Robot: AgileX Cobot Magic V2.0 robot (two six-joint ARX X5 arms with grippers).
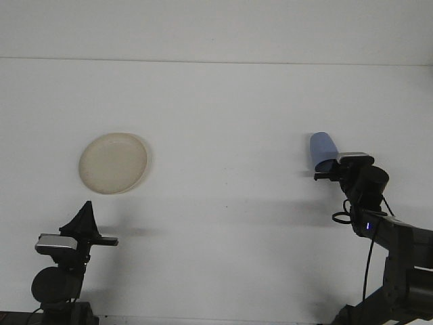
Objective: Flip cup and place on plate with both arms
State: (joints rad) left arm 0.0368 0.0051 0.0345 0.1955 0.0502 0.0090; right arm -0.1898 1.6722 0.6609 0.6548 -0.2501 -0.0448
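A blue cup (322, 147) is at the right, bottom end up and tilted with its top leaning left. My right gripper (327, 168) is shut on the cup's lower rim and holds it off the white table (223, 115); the cup's opening is hidden behind the gripper. A cream round plate (113, 162) lies flat on the table at the left, with nothing on it. My left gripper (86, 207) stands below the plate near the front edge, pointing up, shut and holding nothing, a short way from the plate's near rim.
The white table runs back to a wall edge (216, 61) across the top. Between plate and cup is a wide stretch of bare tabletop. The right arm's body and cable (379, 237) fill the lower right corner.
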